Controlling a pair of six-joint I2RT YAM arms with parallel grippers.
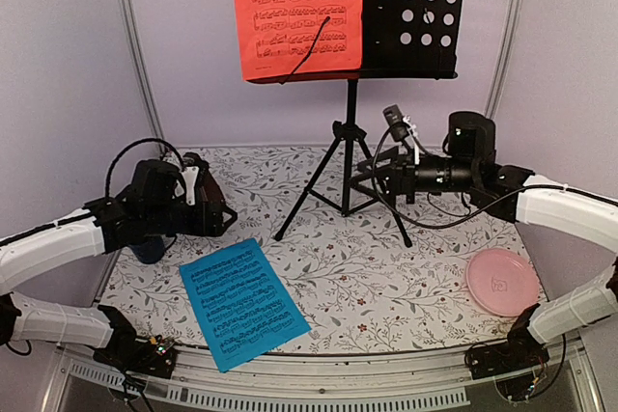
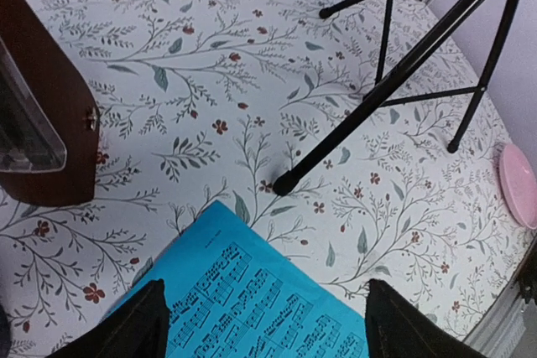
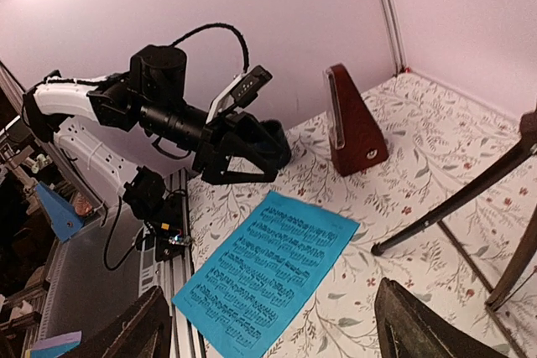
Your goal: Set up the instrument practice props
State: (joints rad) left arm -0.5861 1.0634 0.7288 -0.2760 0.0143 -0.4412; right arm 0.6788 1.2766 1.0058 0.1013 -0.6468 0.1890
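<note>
Holding nothing: left jaws released over the near-left surface (image 1: 386, 277); right jaws released too, beside the music stand (image 1: 410, 7) legs near the far edge. Cyan sheet (image 1: 243, 304) flat by the near-left corner, long axis near-to-far, skewed rightward nearer. Red sheet (image 1: 297, 12) upright on the stand. Metronome (image 3: 352, 123) upright toward the left edge, apex up.

We see a red sheet (image 1: 296, 12) at twelve o'clock on a black, hole-dotted stand (image 1: 413, 7), a cyan sheet (image 1: 241, 301) at seven, a pink plate (image 1: 502, 282) at four, a brown metronome (image 3: 357, 127), and a white, leaf-and-berry-printed tablecloth (image 1: 386, 277).
</note>
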